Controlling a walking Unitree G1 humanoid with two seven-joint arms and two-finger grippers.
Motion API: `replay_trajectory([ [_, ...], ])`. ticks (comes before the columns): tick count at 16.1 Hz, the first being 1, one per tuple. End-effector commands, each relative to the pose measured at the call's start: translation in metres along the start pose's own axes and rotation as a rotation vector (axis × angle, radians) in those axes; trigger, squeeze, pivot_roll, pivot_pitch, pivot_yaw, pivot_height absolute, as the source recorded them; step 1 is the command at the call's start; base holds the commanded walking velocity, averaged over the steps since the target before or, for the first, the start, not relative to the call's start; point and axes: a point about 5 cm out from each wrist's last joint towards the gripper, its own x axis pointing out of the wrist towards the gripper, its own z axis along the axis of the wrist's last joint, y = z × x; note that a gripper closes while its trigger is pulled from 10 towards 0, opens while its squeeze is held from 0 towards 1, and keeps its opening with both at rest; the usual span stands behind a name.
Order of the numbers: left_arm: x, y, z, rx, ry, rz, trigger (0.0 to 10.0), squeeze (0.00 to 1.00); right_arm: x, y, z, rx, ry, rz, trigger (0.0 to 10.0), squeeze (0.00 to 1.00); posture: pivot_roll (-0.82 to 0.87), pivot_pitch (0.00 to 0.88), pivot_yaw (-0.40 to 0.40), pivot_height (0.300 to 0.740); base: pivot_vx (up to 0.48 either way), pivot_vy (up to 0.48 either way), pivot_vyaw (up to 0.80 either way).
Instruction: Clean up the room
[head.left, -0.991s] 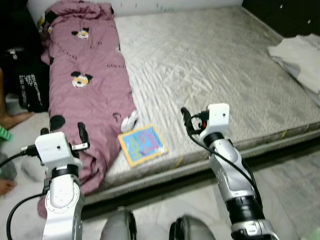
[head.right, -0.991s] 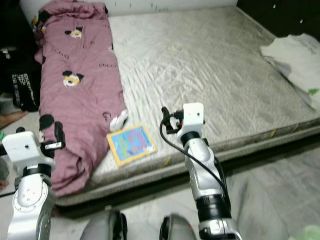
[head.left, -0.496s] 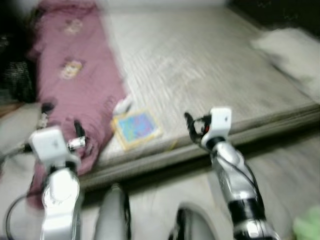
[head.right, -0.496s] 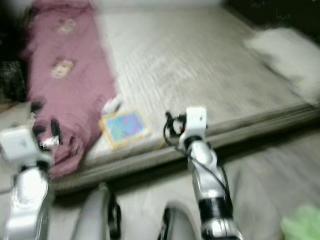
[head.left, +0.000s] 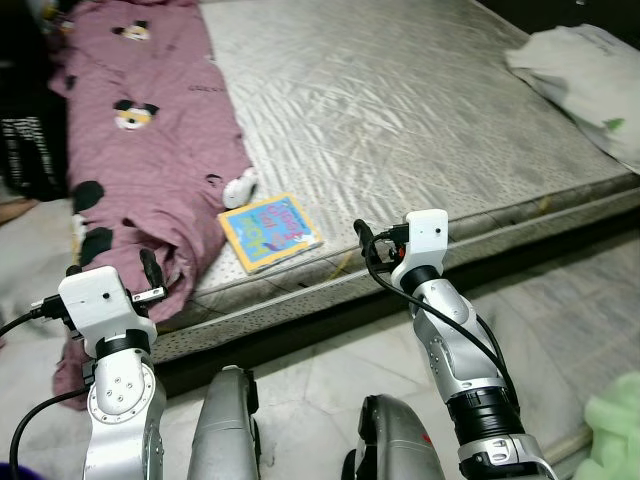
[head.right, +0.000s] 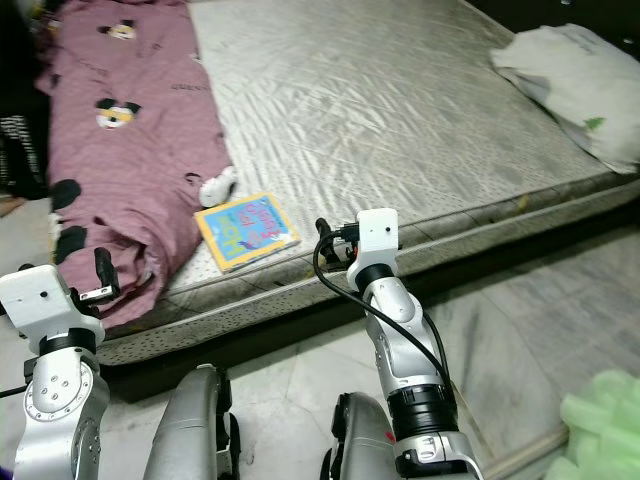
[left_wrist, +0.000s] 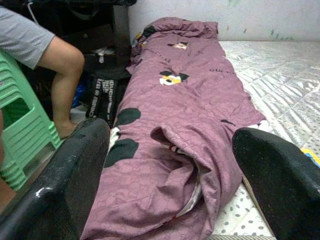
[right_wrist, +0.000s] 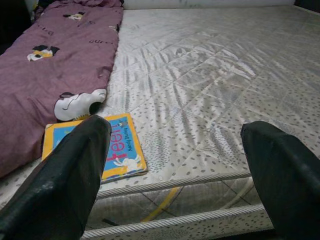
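- Where the grey quilted mattress (head.left: 420, 110) meets the pale floor (head.left: 560, 300), stands low and bare over most of its top; lengthwise along its left side, a mauve blanket (head.left: 150, 150) printed with cartoon mice, its near end spilling over the mattress edge.
- Just beside the blanket's near corner, flat on the mattress and close to the front edge: a children's book (head.left: 268, 232) with yellow border and blue cover; touching neither gripper.
- At the far right corner of the mattress, a white bag (head.left: 585, 75), well apart from the book.
- Raised in front of the mattress edge, right gripper (right_wrist: 175, 165) aimed at the book and the bare quilting; jaws wide apart, nothing between them; black fingers (right_wrist: 65, 180) framing the book's near corner in the wrist view.
- Raised at the blanket's near end, left gripper (left_wrist: 170, 175); jaws likewise spread wide, empty; purple folds between the fingertips in its wrist view.
- Beyond the blanket on the left: a person's bent leg in grey shorts, a green plastic stool (left_wrist: 22, 135), a black bag (left_wrist: 102, 95) with white lettering.
- At the lower right of the head views, something pale green (head.right: 600, 425), soft-edged; cannot tell what.
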Motion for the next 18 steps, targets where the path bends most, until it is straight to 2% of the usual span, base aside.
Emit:
replay_trajectory([
  [1, 0.0, -0.0009, 0.0026, 0.001, -0.01, -0.008, 10.0, 0.0, 0.0009, -0.0002, 0.0045, 0.003, -0.024, 0.011, 10.0, 0.0, 0.01, 0.122, -0.039, 0.626, 0.0, 0.0, 0.0],
  [4, 0.0003, -0.0012, 0.003, 0.003, -0.012, -0.008, 10.0, 0.0, 0.0011, 0.0002, 0.0042, 0.002, -0.019, 0.016, 10.0, 0.0, 0.01, 0.122, -0.039, 0.591, 0.0, 0.0, 0.0],
  [9, 0.0007, -0.0034, 0.0058, -0.002, -0.034, -0.024, 10.0, 0.0, 0.0017, 0.0, 0.0032, 0.001, -0.012, 0.016, 10.0, 0.0, 0.01, 0.122, -0.036, 0.591, 0.0, 0.0, 0.0],
  [13, 0.0006, -0.0038, 0.0064, -0.005, -0.038, -0.03, 10.0, 0.0, 0.0023, 0.0012, 0.0039, -0.017, -0.013, 0.03, 10.0, 0.0, 0.01, 0.122, -0.038, 0.591, 0.271, 0.0, 0.0],
  [15, 0.0005, -0.0038, 0.0063, -0.007, -0.039, -0.034, 10.0, 0.0, 0.002, 0.0063, 0.0059, -0.043, -0.031, 0.069, 10.0, 0.0, 0.01, 0.122, -0.038, 0.591, 0.255, 0.0, 0.8],
  [18, 0.0002, -0.0037, 0.0054, -0.009, -0.037, -0.038, 10.0, 0.0, 0.0018, 0.006, 0.0042, -0.022, -0.025, 0.063, 10.0, 0.0, 0.02, 0.117, -0.037, 0.591, 0.254, 0.0, 0.5],
])
